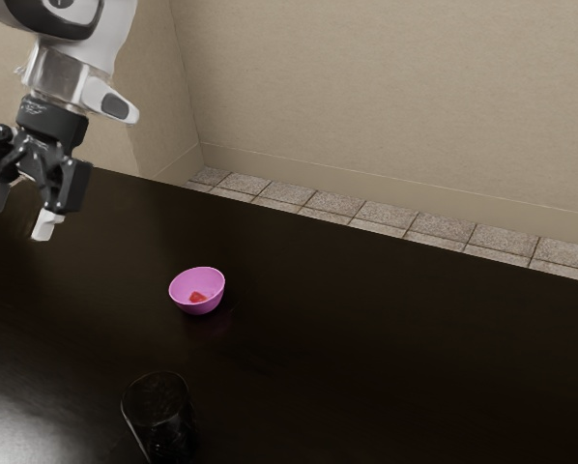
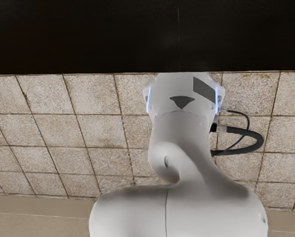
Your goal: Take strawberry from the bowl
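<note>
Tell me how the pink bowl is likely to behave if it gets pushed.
The pink bowl looks thin-rimmed, so it is probably light and stiff. Its sides curve in toward the base, so a push high on the rim may rock or tip it. A low push would more likely slide it across the smooth-looking table, perhaps shifting the strawberry inside.

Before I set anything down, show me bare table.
Bare table stretches from the pink bowl toward the exterior view's right; more lies between bowl and wall-side edge. Most crowded: between bowl and dark cup.
</note>
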Available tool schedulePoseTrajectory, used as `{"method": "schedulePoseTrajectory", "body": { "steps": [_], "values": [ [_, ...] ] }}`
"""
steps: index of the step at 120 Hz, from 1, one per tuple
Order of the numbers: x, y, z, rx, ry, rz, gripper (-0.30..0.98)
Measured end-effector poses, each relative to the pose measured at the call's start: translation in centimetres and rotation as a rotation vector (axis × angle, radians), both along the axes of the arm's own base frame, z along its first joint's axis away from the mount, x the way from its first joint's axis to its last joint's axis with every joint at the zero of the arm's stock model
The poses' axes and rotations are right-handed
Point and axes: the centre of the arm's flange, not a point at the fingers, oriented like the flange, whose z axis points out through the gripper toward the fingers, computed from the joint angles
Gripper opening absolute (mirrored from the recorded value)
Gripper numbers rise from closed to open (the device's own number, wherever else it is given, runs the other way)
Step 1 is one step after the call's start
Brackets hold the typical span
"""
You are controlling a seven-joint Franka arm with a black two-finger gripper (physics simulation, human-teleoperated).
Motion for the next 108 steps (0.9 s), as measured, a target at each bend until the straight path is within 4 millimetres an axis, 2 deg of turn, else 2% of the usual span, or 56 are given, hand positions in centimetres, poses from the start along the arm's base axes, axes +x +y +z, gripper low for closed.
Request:
{"method": "schedulePoseTrajectory", "body": {
  "steps": [9,16,24,36,43,51,58,62,66,73,78,86,96,108],
  "values": [
    [2.5,-0.6,0.4,0.009,-0.232,-0.026,0.69],
    [4.9,-0.8,-1.3,0.012,-0.317,-0.039,0.69],
    [9.5,0.4,-5.3,-0.004,-0.356,-0.022,0.69],
    [16.6,2.4,-14.4,-0.043,-0.362,0.005,0.69],
    [20.7,4.5,-19.4,-0.062,-0.374,0.035,0.69],
    [24.4,5.5,-22.8,-0.074,-0.413,0.046,0.69],
    [26.5,5.9,-24.1,-0.068,-0.463,0.004,0.69],
    [27.3,6.1,-24.6,-0.075,-0.496,-0.042,0.69],
    [27.6,6.4,-25.9,-0.087,-0.513,-0.088,0.69],
    [27.1,7.3,-29.4,-0.115,-0.523,-0.155,0.69],
    [26.5,7.4,-31.0,-0.138,-0.543,-0.2,0.69],
    [26.3,6.8,-31.3,-0.171,-0.606,-0.28,0.69],
    [26.1,8.6,-32.2,-0.196,-0.662,-0.319,0.67],
    [26.1,10.0,-32.7,-0.218,-0.707,-0.365,0.52]
  ]
}}
